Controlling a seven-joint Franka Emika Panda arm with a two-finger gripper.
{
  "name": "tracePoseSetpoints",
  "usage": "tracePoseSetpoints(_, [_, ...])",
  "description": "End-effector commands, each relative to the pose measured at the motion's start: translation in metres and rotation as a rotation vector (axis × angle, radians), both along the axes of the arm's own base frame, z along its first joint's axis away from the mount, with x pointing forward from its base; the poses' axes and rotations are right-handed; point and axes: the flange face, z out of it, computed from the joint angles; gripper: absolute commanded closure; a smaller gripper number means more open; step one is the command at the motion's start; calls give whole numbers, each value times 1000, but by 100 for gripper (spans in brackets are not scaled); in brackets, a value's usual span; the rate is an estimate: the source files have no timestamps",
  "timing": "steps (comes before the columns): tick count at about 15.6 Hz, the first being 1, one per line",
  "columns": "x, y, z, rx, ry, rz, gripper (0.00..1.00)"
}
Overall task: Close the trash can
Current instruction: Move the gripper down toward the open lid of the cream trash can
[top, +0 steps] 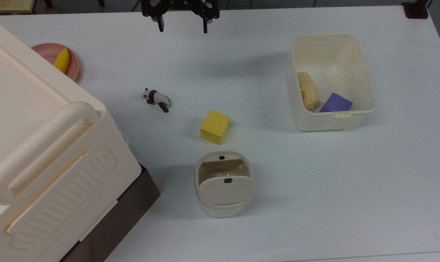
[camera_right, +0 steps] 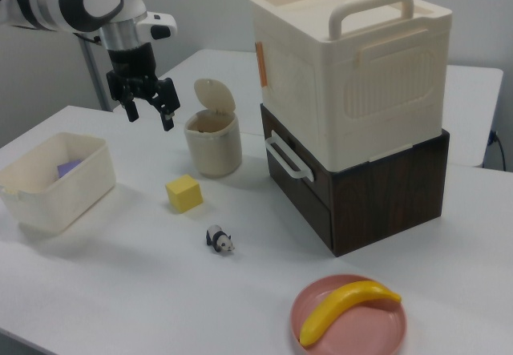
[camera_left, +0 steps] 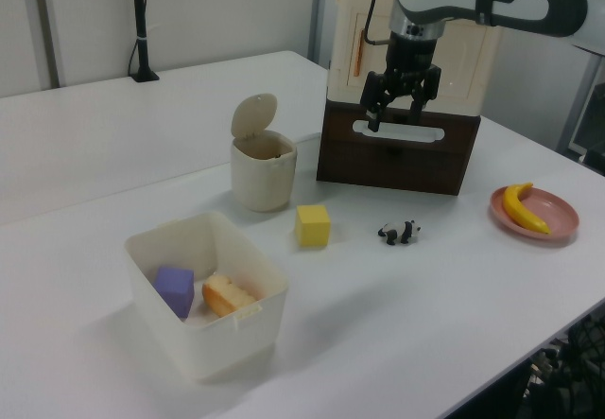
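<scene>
From the top view I see the trash can near the table's bottom edge, flap lid up, brown inside exposed. Yellow cube just above it, toy panda further up-left. Tool at the top edge, fingers apart, holding nothing. White tub toward the right edge holds a purple block and bread. Big cream box covers the left edge; pink plate with banana beside it.

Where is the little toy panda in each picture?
Top view: the small black-and-white toy panda lies on the white table, left of centre, up and to the left of the yellow foam cube.
Left view: the panda lies right of centre, to the right of the cube.
Right view: the panda lies near the middle, below and right of the cube.
Shared landmark: the yellow cube.
</scene>
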Motion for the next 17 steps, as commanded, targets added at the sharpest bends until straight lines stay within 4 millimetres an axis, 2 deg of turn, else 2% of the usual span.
tracePoseSetpoints(1, [-12,11,5,39,-11,37,0])
tracePoseSetpoints(9, [-11,20,5,39,-15,53,0])
tracePoseSetpoints(10, [-9,19,5,39,-26,51,4])
tracePoseSetpoints(11, [-7,19,5,40,-49,49,44])
tracePoseSetpoints(12, [-3,20,5,41,-75,51,75])
tracePoseSetpoints(13, [6,22,0,40,-106,53,100])
tracePoseSetpoints(17, [11,21,5,45,-163,47,100])
